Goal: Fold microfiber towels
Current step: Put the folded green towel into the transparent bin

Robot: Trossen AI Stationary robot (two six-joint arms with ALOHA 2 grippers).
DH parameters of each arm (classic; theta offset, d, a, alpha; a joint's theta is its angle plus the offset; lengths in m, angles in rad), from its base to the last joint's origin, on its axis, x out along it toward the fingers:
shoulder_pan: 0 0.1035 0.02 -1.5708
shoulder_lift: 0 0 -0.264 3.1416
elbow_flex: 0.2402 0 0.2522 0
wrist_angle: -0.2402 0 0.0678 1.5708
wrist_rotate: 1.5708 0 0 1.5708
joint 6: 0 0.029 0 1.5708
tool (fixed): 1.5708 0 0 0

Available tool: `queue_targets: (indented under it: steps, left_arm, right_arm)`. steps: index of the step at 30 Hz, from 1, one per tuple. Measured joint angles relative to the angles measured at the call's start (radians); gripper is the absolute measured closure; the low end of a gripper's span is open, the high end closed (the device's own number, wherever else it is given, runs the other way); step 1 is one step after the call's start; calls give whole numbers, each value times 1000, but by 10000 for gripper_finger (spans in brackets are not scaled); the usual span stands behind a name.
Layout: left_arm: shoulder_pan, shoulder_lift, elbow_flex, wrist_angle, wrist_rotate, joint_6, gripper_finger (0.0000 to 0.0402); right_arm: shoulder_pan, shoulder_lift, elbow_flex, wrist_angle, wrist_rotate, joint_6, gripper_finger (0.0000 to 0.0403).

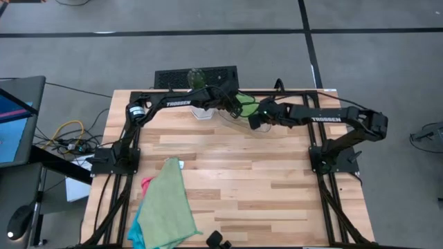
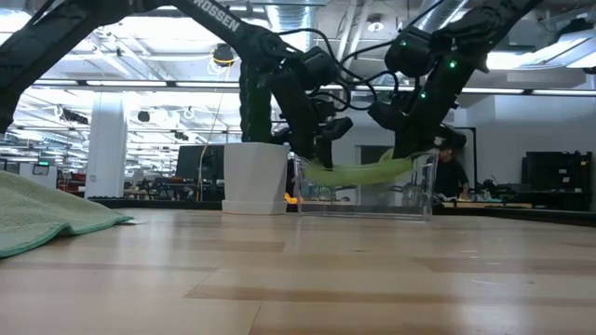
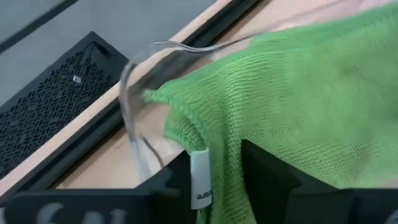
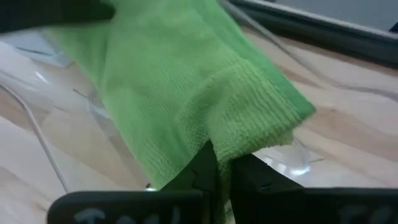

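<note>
1. A light green microfiber towel [image 2: 358,172] hung stretched between both grippers over the clear plastic tray [image 2: 421,191] at the tabletop's [image 1: 235,173] far edge.
2. The left gripper [image 3: 217,177] had its fingers spread, the towel's corner and white tag lying between them.
3. The right gripper [image 4: 224,165] pinched the towel's opposite folded corner.
4. The other towels [image 1: 166,207], green over pink and turquoise, lay piled near the tabletop's front left corner.
5. A white container [image 2: 253,177] stood beside the tray.
</note>
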Motion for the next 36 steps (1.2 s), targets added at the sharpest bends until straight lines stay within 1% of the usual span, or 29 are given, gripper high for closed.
queue_targets:
  steps: [6, 9, 11, 15, 20, 22, 25, 28, 32, 36]
  left_arm:
    - [-1, 0, 0, 3, 12, 6, 226]
    - [-1, 0, 0, 3, 11, 5, 203]
    - [-1, 0, 0, 1, 11, 5, 194]
    - [-1, 0, 2, 1, 15, 1, 187]
    - [-3, 0, 2, 0, 24, 1, 187]
    - [-3, -1, 2, -2, 47, 9, 187]
    - [-4, -4, 2, -5, 68, 12, 187]
    - [-6, -13, 2, -8, 99, 14, 187]
    - [-15, -58, 2, -22, 145, 24, 187]
    - [-42, -131, 2, -60, 181, 44, 187]
  right_arm:
    - [0, 0, 16, -60, 17, 2, 352]
    - [-3, 0, 16, -86, 17, 1, 347]
    - [-7, 0, 16, -102, 17, -3, 336]
    - [-7, 0, 16, -117, 17, -27, 294]
    - [-7, -1, 16, -119, 18, -32, 218]
    - [-5, -18, 16, -133, 18, -32, 193]
    - [-5, -57, 17, -161, 21, -32, 168]
    - [-5, -111, 17, -209, 22, -31, 163]
    - [2, -198, 17, -284, 45, -33, 169]
    - [33, -261, 17, -273, 47, -101, 185]
